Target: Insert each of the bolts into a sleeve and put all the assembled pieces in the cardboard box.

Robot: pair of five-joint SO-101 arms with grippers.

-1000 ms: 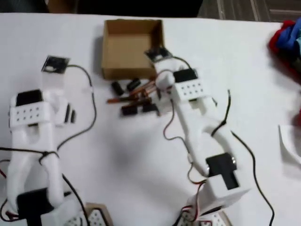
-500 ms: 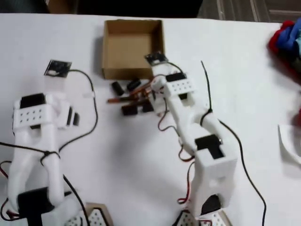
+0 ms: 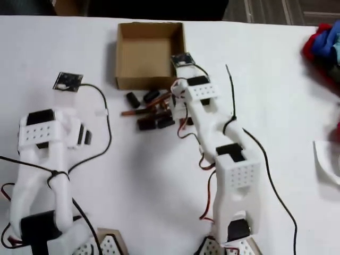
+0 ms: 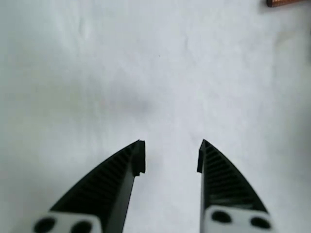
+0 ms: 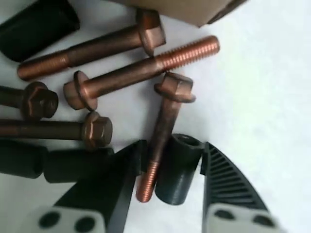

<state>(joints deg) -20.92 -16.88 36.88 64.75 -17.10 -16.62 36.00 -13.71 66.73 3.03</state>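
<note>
Holding nothing, the left gripper (image 4: 170, 150) hangs jaws parted over the white table (image 4: 97, 73), about eight o'clock from the parts. The right gripper (image 5: 172, 148), jaws spread, straddles a black cylindrical sleeve (image 5: 177, 170) and the threaded tip of a copper hex-head bolt (image 5: 163, 131), likely lining up a pick. Other loose bolts (image 5: 97, 46) and sleeves (image 5: 39, 24) lie at six o'clock of the open brown cardboard box (image 3: 143, 82), no assembled piece inside.

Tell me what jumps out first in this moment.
Copper bolts and black sleeves lie heaped on the white table right by the cardboard box, whose inside looks empty. The right gripper stands open around one sleeve and one bolt lying side by side. The left gripper hangs open over the table, away from the heap.
</note>
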